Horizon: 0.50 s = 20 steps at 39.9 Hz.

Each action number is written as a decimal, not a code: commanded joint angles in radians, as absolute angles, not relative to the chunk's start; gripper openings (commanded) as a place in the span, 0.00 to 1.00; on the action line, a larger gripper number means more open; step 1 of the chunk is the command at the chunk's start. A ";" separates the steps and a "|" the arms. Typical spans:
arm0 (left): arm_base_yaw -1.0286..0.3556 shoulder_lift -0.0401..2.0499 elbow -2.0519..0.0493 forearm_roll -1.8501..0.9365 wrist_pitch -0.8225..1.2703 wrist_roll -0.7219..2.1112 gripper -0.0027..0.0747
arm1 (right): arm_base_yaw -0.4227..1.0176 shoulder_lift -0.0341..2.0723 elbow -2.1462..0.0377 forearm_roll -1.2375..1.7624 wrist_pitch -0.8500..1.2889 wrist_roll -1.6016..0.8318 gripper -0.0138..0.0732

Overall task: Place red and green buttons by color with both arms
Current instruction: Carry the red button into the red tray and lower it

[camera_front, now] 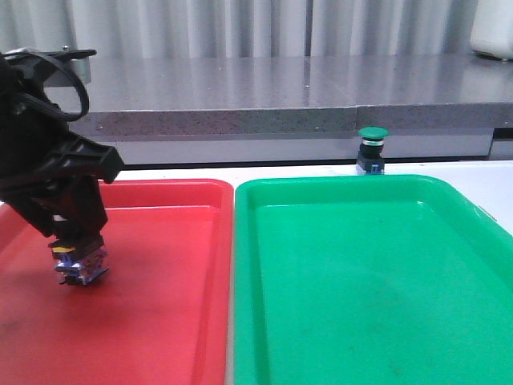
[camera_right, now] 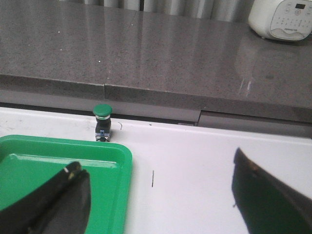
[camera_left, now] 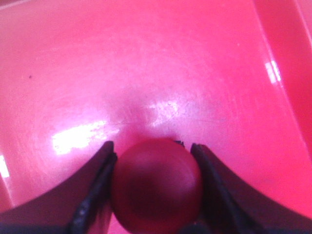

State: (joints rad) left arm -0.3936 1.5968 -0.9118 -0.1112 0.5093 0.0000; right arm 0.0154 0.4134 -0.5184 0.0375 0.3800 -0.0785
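Over the red tray [camera_front: 160,337], my left gripper [camera_front: 78,269] is clenching the red button [camera_left: 157,185].
Beyond the green tray's [camera_front: 361,321] far edge, the green button [camera_front: 372,150] is standing; my right gripper [camera_right: 161,195] is hanging released.

Left arm [camera_front: 50,164]: matte black, built of angular, faceted plates, with a black cable [camera_front: 56,84] looping above its upper part. Left gripper [camera_front: 78,261]: two black fingers [camera_left: 92,187] with broad, smoothly curved inner faces and a ridged edge along each. Right gripper [camera_right: 161,195]: two dark, wedge-shaped fingers [camera_right: 66,197], glossy black with a greenish sheen; one tip carries a small pale scuff. No lettering is legible on either arm.
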 commanded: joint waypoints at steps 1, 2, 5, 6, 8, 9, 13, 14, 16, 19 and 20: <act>-0.401 1.557 -0.926 -0.123 0.444 -0.017 0.12 | 0.010 0.427 -0.555 0.044 0.304 -0.082 0.86; -0.401 1.557 -0.926 -0.123 0.441 -0.017 0.12 | 0.010 0.427 -0.555 0.044 0.304 -0.082 0.86; -0.401 1.557 -0.926 -0.123 0.437 -0.017 0.12 | 0.010 0.427 -0.555 0.044 0.304 -0.082 0.86; -0.401 1.557 -0.926 -0.123 0.439 -0.017 0.12 | 0.010 0.427 -0.555 0.044 0.304 -0.082 0.86; -0.401 1.557 -0.926 -0.123 0.446 -0.017 0.12 | 0.010 0.427 -0.555 0.044 0.304 -0.082 0.86; -0.401 1.557 -0.926 -0.123 0.450 -0.017 0.13 | 0.010 0.427 -0.555 0.044 0.304 -0.082 0.86; -0.401 1.557 -0.926 -0.123 0.453 -0.017 0.17 | 0.010 0.427 -0.555 0.044 0.304 -0.082 0.86; -0.401 1.557 -0.926 -0.123 0.453 -0.017 0.18 | 0.010 0.427 -0.555 0.044 0.304 -0.082 0.86; -0.401 1.557 -0.926 -0.123 0.453 -0.017 0.19 | 0.010 0.427 -0.555 0.044 0.304 -0.082 0.86; -0.401 1.557 -0.926 -0.123 0.457 -0.017 0.22 | 0.010 0.427 -0.555 0.044 0.304 -0.082 0.86; -0.401 1.557 -0.926 -0.123 0.460 -0.017 0.22 | 0.010 0.427 -0.555 0.044 0.304 -0.082 0.86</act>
